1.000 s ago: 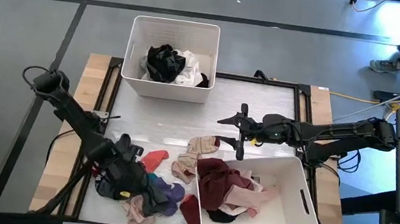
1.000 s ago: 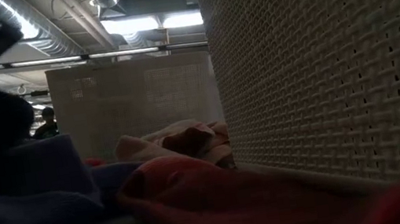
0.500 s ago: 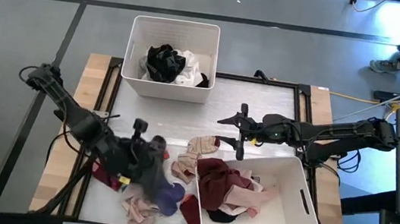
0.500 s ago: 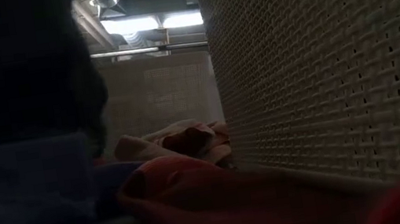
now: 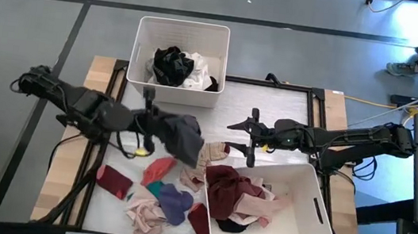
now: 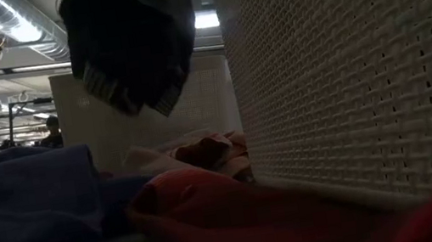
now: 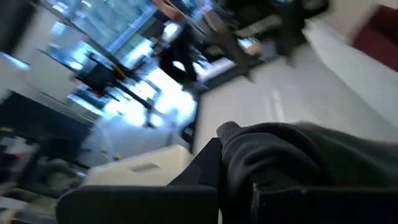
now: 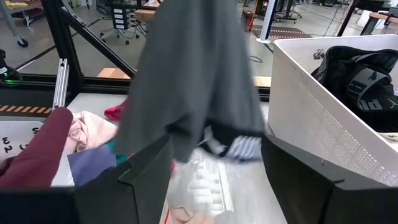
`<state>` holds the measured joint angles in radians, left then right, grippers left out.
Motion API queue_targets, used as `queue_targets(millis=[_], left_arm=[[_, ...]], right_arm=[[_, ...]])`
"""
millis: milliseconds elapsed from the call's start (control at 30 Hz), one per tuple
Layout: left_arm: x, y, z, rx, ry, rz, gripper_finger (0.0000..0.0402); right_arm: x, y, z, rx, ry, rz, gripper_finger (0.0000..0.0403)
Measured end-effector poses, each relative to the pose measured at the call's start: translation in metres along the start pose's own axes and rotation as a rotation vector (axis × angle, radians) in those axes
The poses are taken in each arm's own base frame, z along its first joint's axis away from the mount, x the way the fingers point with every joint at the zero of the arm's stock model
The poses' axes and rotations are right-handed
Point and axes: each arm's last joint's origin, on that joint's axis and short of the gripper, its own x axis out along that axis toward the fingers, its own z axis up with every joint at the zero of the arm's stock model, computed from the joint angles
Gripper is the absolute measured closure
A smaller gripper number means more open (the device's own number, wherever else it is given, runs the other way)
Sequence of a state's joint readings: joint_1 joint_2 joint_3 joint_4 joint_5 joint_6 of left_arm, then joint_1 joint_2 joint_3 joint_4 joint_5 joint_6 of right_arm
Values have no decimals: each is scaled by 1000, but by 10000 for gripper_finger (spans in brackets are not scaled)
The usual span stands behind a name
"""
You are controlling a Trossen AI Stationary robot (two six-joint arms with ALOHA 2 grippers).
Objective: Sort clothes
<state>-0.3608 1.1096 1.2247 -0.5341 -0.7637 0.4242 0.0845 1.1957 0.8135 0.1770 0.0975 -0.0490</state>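
Observation:
My left gripper (image 5: pixel 152 124) is above the table's left half, shut on a dark grey garment (image 5: pixel 184 139) that hangs in the air (image 6: pixel 131 39); the right wrist view shows it too (image 8: pixel 193 81). More clothes lie in a pile near the front edge: a red one (image 5: pixel 160 167), a maroon one (image 5: pixel 114 181), a purple one (image 5: pixel 175 202) and a pink-beige one (image 5: pixel 145 217). My right gripper (image 5: pixel 250 139) waits open, right of the middle, above the near bin's far rim. My left gripper pinches one bunched end of the dark grey garment (image 7: pixel 261 163) between its two fingers. It comes at it almost level from the table's left side. The rest of the cloth droops slack past and below the fingers, its striped hem (image 6: pixel 108 87) lowest, clear of the table and the pile.
A white bin (image 5: pixel 141 53) at the far edge holds black and white clothes. A second white bin (image 5: pixel 316 218) at the front right holds maroon and pink ones; its woven wall (image 6: pixel 347 76) fills the low view's right. A beige garment (image 5: pixel 209 152) lies between the grippers.
My left gripper has risen from the pile at the front left and swung toward the table's middle and far edge, tipping from pointing down to nearly level. The dark grey garment came up with it, lifted clear of the pile, uncovering the red and maroon clothes.

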Motion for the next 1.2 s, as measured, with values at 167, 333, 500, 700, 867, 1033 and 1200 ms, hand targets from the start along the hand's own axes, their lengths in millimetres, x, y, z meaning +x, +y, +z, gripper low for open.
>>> queue_targets(millis=[167,333,500,700,867,1033,1200], left_arm=[[11,29,6,28,-63,160,395],[21,59,8,81,-87,341,399],[26,92,5,104,-104,511,393],[34,127,-9,105,-157,613,399],[45,152,-30,99,-129,648,394],[64,173,-57,70,-11,700,390],[86,184,-82,-46,71,702,389]], right_arm=[[0,0,0,0,0,0,155],[0,0,0,19,1,0,155],[0,0,0,18,1,0,155],[0,0,0,15,1,0,155],[0,0,0,15,1,0,155],[0,0,0,10,1,0,155],[0,0,0,-3,1,0,155]])
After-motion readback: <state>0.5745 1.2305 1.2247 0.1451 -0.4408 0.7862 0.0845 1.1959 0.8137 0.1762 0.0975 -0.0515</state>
